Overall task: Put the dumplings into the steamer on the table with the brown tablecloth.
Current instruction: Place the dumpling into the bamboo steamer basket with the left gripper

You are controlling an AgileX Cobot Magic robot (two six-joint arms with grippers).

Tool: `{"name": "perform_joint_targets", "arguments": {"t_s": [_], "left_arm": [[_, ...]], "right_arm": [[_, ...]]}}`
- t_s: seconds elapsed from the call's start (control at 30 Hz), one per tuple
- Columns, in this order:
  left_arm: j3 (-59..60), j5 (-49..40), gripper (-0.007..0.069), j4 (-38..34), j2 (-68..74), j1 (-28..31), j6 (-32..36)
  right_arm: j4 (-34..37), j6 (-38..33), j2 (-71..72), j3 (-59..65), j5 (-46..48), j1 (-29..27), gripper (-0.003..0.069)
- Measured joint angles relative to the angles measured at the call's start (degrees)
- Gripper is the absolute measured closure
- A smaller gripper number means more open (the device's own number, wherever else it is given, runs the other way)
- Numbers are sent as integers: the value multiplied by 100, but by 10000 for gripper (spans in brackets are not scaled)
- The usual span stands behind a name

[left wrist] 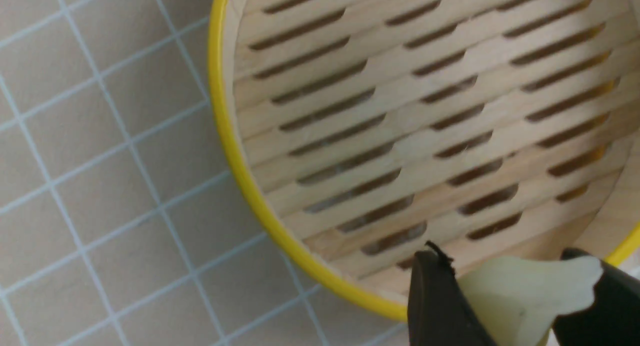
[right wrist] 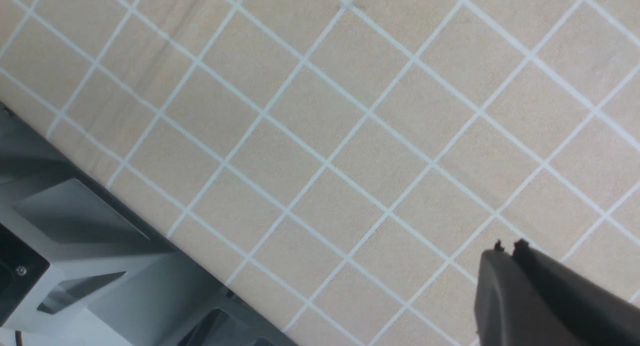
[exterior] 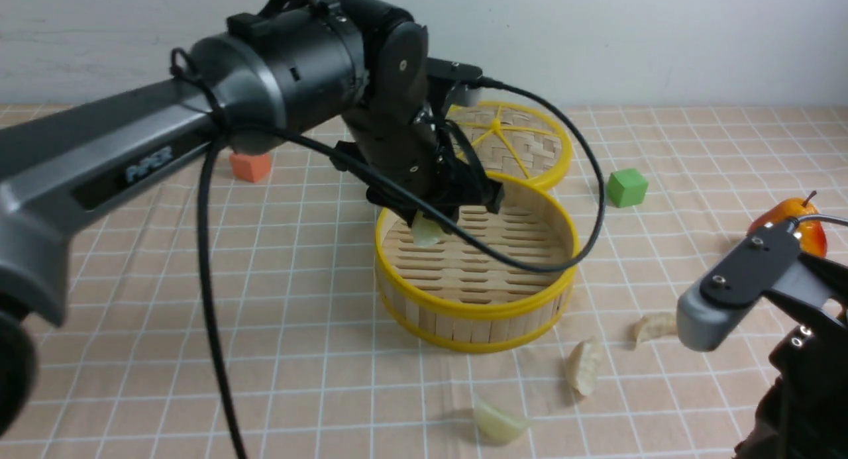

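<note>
1. Step in hand, as far as can be judged: the first dumpling is being dropped off. The left gripper [left wrist: 502, 266] is clamped on a pale green dumpling [left wrist: 525, 296], which is pinched between the two dark fingers [left wrist: 435, 296]. The jaws are held roughly half apart, with the dumpling filling the gap.
2. The steamer [exterior: 464, 311] is right underneath the tool. The fingertips are still above the yellow rim, over the left part of the slat floor. The dumpling is carried well above the slats and isn't touching them. Nothing else is seen lying in the basket.
3. Next move, probably: the jaws need to be lowered and let open so the dumpling is set down on the slats. Then the tool should be lifted straight up so the rim isn't clipped. The arm's black cable [exterior: 530, 263] is draped across the basket, so that's worth watching.
4. Off to the right of that gripper, outside the basket and nearer the robot, three more are left on the brown tablecloth [exterior: 318, 379]. These are a second green dumpling [exterior: 500, 422] and two cream dumplings [exterior: 584, 366] [exterior: 654, 326]. So most of the job is undone.
5. The right gripper [right wrist: 507, 246] is clenched with nothing in it. Its fingertips are pressed together over bare cloth, and the cream ones are closest to it.
</note>
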State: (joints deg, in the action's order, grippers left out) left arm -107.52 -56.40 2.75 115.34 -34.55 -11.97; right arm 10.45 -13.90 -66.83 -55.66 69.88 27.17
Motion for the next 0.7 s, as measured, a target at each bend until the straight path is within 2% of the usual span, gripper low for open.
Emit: {"name": "perform_joint_targets", "arguments": {"t_s": [0.13, 0.27, 0.6, 0.67, 0.7], "left_arm": [[-1498, -337, 341, -12, 1172, 0, -122], [-2327, -312, 341, -12, 1965, 0, -311], [-2559, -132, 336, -69, 2585, 0, -596], [-2564, -137, 283, -108, 2590, 0, -596], [-2564, -174, 230, -136, 2573, 0, -596]], "right_arm": [[26, 0, 368, -12, 61, 0, 631], [-21, 0, 639, -12, 97, 0, 630], [-216, 0, 809, -12, -5, 0, 627], [-223, 0, 809, -12, -85, 0, 627], [-223, 0, 809, -12, -124, 0, 627]]}}
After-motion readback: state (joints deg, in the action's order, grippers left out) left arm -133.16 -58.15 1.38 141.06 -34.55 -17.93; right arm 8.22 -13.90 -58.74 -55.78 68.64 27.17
